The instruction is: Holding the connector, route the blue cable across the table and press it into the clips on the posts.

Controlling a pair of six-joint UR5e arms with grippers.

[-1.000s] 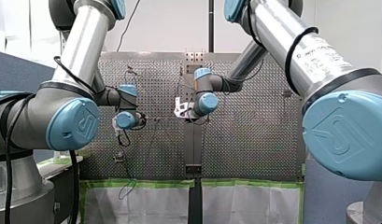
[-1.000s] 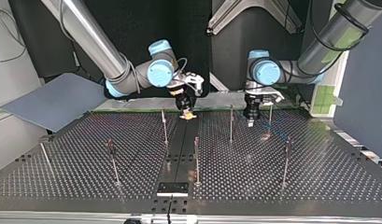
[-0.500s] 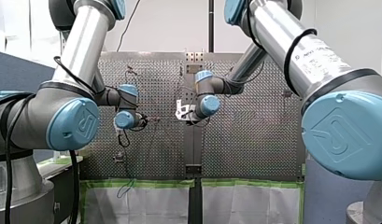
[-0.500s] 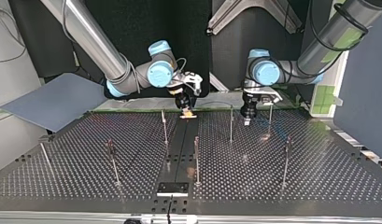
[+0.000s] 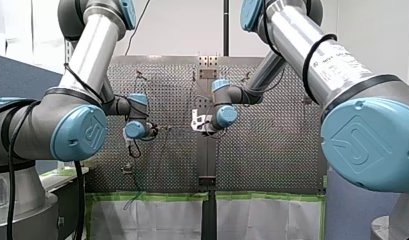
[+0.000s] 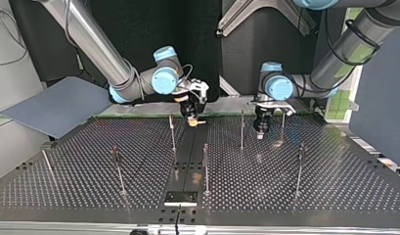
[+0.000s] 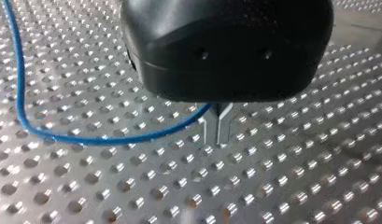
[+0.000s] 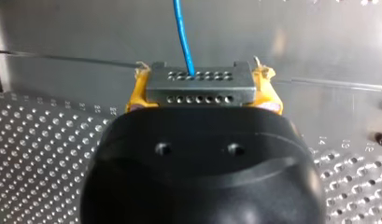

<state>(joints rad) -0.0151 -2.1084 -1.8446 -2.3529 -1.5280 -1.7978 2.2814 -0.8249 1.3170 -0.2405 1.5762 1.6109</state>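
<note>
My right claw (image 8: 203,93) clamps the grey connector (image 8: 200,81) between yellow pads (image 8: 138,91); the blue cable (image 8: 183,37) leaves ahead. My left claw (image 7: 217,130), narrow, pinches that cable at its fingers' roots.

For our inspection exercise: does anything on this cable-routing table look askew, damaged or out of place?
Nothing stands out. The connector sits square in my right gripper, the blue cable curves unkinked to my left gripper, and the posts look upright.

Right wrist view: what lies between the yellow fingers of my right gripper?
The grey connector sits clamped between the fingers of my right gripper, with the blue cable leaving it ahead; the right wrist view shows this.
</note>
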